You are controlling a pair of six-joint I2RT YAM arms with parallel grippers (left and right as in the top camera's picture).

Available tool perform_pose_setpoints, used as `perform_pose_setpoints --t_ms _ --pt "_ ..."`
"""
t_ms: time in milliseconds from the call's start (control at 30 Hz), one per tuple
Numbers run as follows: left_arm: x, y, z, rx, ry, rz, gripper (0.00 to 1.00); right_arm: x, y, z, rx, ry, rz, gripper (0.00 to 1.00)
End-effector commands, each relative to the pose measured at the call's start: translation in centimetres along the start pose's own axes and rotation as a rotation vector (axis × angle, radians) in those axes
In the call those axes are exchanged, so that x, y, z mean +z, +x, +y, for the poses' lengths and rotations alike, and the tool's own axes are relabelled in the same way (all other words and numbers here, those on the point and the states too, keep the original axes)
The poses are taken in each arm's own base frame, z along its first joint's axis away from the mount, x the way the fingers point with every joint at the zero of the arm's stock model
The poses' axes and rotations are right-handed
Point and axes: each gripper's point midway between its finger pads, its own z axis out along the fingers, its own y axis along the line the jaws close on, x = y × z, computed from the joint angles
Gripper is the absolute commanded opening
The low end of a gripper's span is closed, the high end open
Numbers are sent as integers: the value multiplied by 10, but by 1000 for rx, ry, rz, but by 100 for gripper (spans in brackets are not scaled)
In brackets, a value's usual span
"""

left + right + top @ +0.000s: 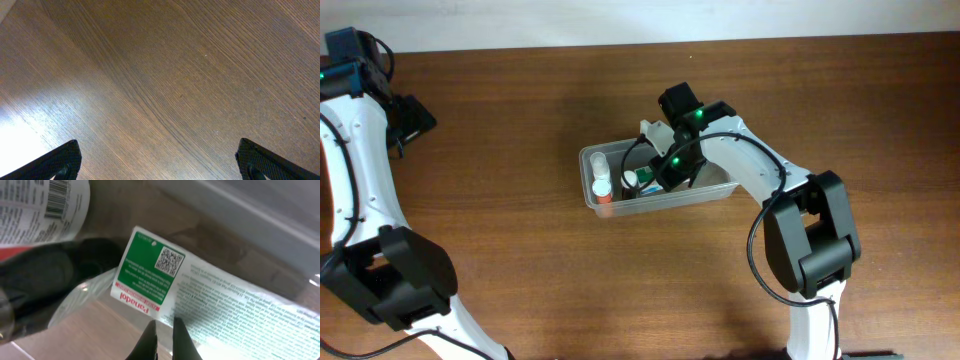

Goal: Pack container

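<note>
**A:** One clear plastic container (695,196) is sitting around the middle of the bench (520,280), a little nearer the far edge. It is showing rounded corners, a rim and see-through walls.

**B:** The right gripper (660,176) is sitting down inside it, with its arm coming in from the right-edge side. What is lying in there?

**A:** From overhead, a small white-capped bottle (601,184) is sitting at the container's left end, and something green is peeking out by the gripper.

**B:** The right wrist camera is showing more. A green-and-white Panadol carton (200,295) is lying under the fingertips (184,342), with a barcode-labelled bottle (45,202) beside it.

**A:** Those fingers are sitting almost together, only a sliver apart. Whether they are pinching anything, I cannot tell.

**B:** The left gripper (160,167) is hanging near the far left corner, its fingers spread wide, holding nothing over bare wood.
</note>
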Motion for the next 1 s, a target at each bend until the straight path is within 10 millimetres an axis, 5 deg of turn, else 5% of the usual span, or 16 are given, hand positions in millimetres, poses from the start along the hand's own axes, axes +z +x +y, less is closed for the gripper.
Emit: perform_pose_setpoints --t_ms 0,133,467,733,967 --pt "0 -3 1 -2 -4 -8 99 2 -6 3 43 -17 -10 6" --pt "0 -3 1 -2 -4 -8 99 -6 1 9 56 -39 15 5" --pt "0 -3 1 -2 -4 -8 99 -76 19 36 94 -44 53 5" --pt "0 -3 1 -2 -4 -8 99 -72 35 47 90 -57 118 5" --pt "0 -3 1 -2 -4 -8 99 -68 2 51 35 -42 -8 5"
